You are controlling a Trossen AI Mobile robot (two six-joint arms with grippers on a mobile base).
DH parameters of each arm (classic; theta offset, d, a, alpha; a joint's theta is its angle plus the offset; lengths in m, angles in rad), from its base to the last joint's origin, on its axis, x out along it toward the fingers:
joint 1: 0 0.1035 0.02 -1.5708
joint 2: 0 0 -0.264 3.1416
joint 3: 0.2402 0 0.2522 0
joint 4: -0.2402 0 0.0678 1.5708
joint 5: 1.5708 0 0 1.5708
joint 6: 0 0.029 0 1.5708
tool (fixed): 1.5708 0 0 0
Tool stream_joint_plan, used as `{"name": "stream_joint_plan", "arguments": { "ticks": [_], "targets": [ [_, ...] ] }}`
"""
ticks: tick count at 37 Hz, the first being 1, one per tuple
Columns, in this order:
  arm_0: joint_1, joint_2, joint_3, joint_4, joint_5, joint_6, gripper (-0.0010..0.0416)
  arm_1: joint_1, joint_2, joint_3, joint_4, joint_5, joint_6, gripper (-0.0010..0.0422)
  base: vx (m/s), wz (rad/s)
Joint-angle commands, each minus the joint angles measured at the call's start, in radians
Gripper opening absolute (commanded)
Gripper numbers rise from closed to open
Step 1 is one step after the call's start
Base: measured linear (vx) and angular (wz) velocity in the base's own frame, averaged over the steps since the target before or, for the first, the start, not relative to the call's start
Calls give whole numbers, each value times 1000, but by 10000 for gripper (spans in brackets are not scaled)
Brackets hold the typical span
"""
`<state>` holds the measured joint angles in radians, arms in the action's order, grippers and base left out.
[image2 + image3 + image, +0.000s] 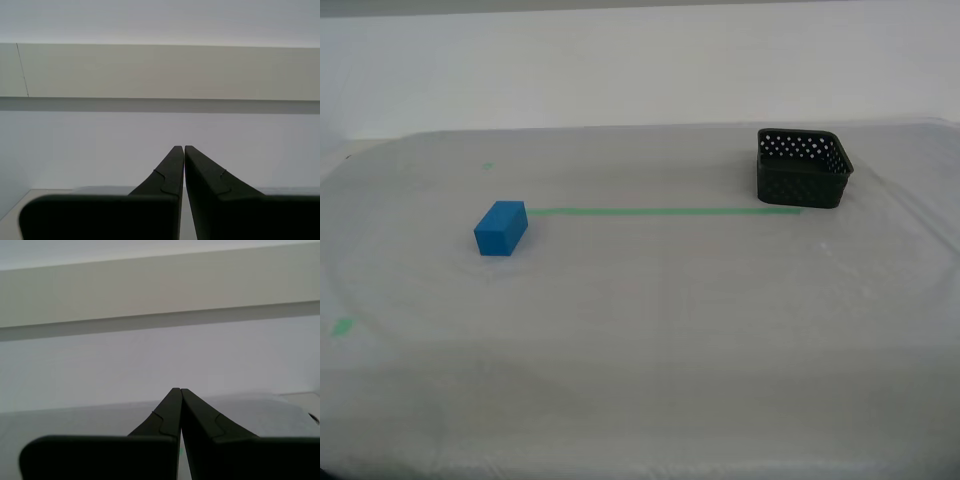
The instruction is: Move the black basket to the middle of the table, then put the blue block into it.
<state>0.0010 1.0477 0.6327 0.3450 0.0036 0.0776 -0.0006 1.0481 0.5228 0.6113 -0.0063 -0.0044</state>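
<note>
Covering most of the exterior view is the table [650,340], draped in whitish-grey cloth, with a thin green tape line [665,211] running across its middle. Next in size, the black basket [801,168] sits upright at about two o'clock from the table's centre, touching the tape line's end on the exterior view's right. It has not yet reached the middle. Smaller again, the blue block [501,228] rests on the cloth at about nine o'clock, just beside the tape's other end, well apart from the basket. Neither arm shows in the exterior view. My first gripper [176,390] and my second gripper [179,147] each point at a pale wall, fingers pressed together on nothing. By my judgement, both steps remain undone.
</note>
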Motion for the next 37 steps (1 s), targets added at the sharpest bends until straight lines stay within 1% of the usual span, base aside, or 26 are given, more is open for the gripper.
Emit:
{"name": "stream_joint_plan", "arguments": {
  "ticks": [1, 8, 17, 24, 32, 35, 37],
  "targets": [
    [0, 0, 36, -77, -3, 8, 0, 0, 0, 0, 4, -1, 2, 0, 0, 0],
    [0, 0, 106, -207, -3, 8, 0, 0, 0, 0, 4, -1, 2, 0, 0, 0],
    [0, 0, 232, -409, -3, 8, 1, 0, 0, 0, 4, -1, 2, 0, 0, 0],
    [0, 0, 319, -526, -3, 11, 1, 0, 0, 0, 4, -1, 2, 0, 0, 0],
    [0, 0, 392, -673, -3, 64, 0, 0, 0, 0, 4, -1, 2, 0, 0, 0],
    [0, 0, 403, -710, -3, 91, 0, 0, 0, 0, 4, -1, 2, 0, 0, 0],
    [0, 0, 403, -720, -3, 117, 0, 0, 0, 0, 4, -1, 2, 0, 0, 0]
  ]
}}
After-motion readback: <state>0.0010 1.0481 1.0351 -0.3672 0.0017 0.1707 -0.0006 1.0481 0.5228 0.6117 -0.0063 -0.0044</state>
